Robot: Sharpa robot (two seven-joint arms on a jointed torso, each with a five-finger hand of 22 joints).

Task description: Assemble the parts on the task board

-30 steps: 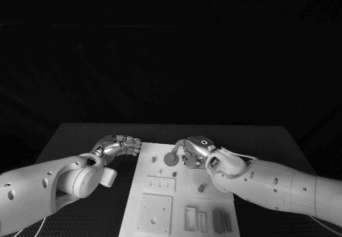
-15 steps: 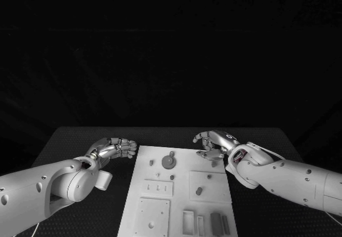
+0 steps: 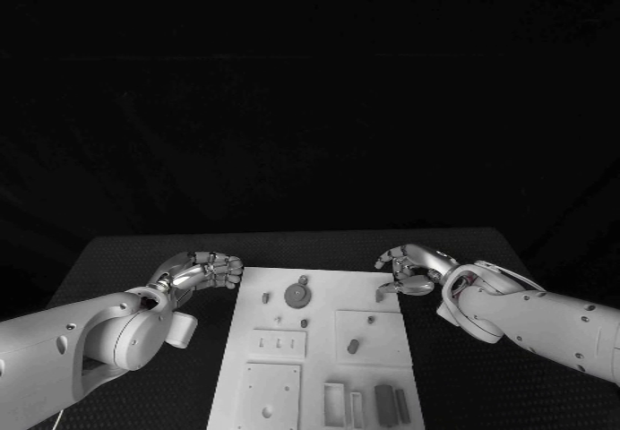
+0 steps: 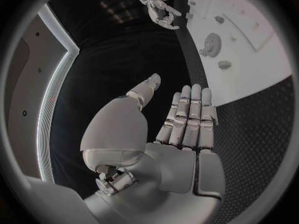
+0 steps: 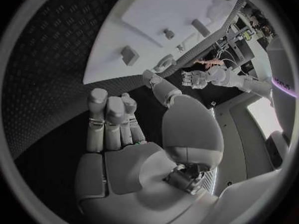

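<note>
- Nothing is held by either hand. The right hand's fingers (image 5: 109, 119) are seen loosely extended with the thumb apart and the palm bare; the left hand's fingers (image 4: 187, 117) lie side by side, straight, with the thumb set off, also bare.
- From the head view, the right hand (image 3: 414, 271) is placed just off the task board's far right corner, over the black table (image 3: 517, 385), fingers curled a little; the left hand (image 3: 204, 269) sits just beside the board's far left edge, fingers bent inward (no part between them, as far as can be told).
- On the task board (image 3: 388, 358) a round disc part (image 3: 298, 296) is seen near the far end, apparently seated on its peg, with a small stud (image 3: 266, 296) beside it and a round peg standing upright on a raised square panel nearer the robot.
- Dark bar parts (image 3: 386, 400) are set in slots at the near right — whether fully seated cannot be told.
- Risk is judged as follows: the round peg is small and stands upright, so a pinch begun slightly off-centre could push it across the panel or flip it out of reach.
- A reach by the right arm across the board could also brush the disc — contact there might lift it off its peg.
</note>
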